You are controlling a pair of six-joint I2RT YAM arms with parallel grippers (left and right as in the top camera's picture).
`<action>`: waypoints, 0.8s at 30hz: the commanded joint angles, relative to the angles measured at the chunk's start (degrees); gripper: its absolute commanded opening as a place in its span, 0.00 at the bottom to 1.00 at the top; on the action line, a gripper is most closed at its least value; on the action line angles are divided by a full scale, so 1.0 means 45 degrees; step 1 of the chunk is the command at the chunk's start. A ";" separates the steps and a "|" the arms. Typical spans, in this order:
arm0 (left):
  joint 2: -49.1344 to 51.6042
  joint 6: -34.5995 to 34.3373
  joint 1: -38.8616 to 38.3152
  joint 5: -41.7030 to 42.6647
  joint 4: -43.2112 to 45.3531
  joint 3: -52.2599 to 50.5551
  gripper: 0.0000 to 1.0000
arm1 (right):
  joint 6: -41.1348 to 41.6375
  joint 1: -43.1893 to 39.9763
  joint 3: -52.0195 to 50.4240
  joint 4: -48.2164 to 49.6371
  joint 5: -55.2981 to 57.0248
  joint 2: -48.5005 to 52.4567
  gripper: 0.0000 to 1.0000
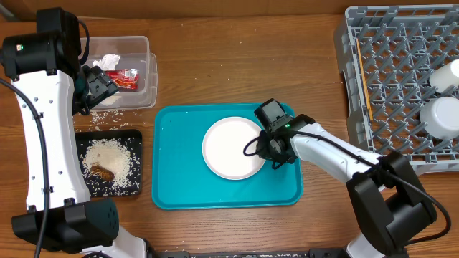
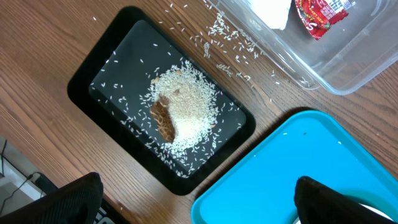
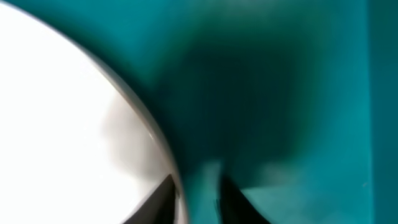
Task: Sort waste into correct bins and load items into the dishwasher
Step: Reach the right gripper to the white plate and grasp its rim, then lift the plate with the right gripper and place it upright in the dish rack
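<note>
Black and blurred at the bottom of the right wrist view, the right gripper has its jaws drawn close, one fingertip over the white plate and the other over the turquoise tray, with the plate's rim running up between them. The gap is narrow, but the blur hides whether the pads already bear on the rim, so I cannot tell if the plate is gripped. Seen from overhead, this gripper sits at the plate's right edge, and the plate lies flat near the middle of the tray. The plate looks like glazed ceramic or hard plastic, so I judge it stiff, smooth and slippery. If it is ceramic it will also chip and carry some weight. Lying flat, it offers only its thin raised rim, and a pinch there will probably let the far side sag unless the bite is deep and firm. The grey dish rack stands well apart to the right, with two white vessels already in its far side. Across the table, the left gripper hangs wide open and empty above the black tray. That tray holds the brown scrap and a heap of rice, with more grains loose on the wood. Just beside it, the clear tub holds the napkin and the red wrapper.
</note>
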 commanded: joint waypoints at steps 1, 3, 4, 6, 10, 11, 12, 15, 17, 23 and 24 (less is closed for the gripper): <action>-0.0325 -0.0121 0.0044 0.0039 0.0015 0.0199 1.00 | 0.0724 0.0141 -0.0131 0.0107 0.0160 0.0097 0.12; -0.0325 -0.0126 0.0044 0.0044 0.0015 0.0199 1.00 | 0.0811 0.0141 -0.0087 0.0092 0.0034 0.0092 0.06; -0.0321 -0.0121 0.0044 0.0044 0.0015 0.0199 1.00 | 0.0811 0.0121 -0.0024 0.0039 -0.0078 0.0092 0.04; -0.0321 -0.0121 0.0044 0.0044 0.0015 0.0199 1.00 | 0.0806 -0.0049 0.0316 -0.0355 -0.0219 0.0078 0.04; -0.0321 -0.0126 0.0044 0.0044 0.0015 0.0199 1.00 | 0.0505 -0.0680 0.1515 -0.1705 -0.0214 -0.0146 0.04; -0.0325 -0.0121 0.0044 0.0039 0.0015 0.0199 1.00 | 0.0248 -0.0903 0.1904 -0.2055 -0.0204 -0.0253 0.04; -0.0321 -0.0121 0.0044 0.0044 0.0010 0.0199 1.00 | -0.0058 -0.1175 0.2351 -0.2443 -0.0126 -0.0379 0.04; -0.0321 -0.0121 0.0044 0.0044 0.0015 0.0199 1.00 | -0.0869 -0.2064 0.3876 -0.3725 0.0573 -0.0806 0.04; -0.0325 -0.0121 0.0044 0.0044 0.0015 0.0199 1.00 | -0.1462 -0.2837 0.5197 -0.4716 0.1292 -0.1156 0.04; -0.0325 -0.0121 0.0044 0.0044 0.0015 0.0199 1.00 | -0.3045 -0.5085 0.8539 -0.6139 0.4333 -0.1685 0.04; -0.0321 -0.0126 0.0044 0.0044 0.0015 0.0199 1.00 | -0.3070 -0.5561 0.8986 -0.6173 0.5314 -0.1705 0.04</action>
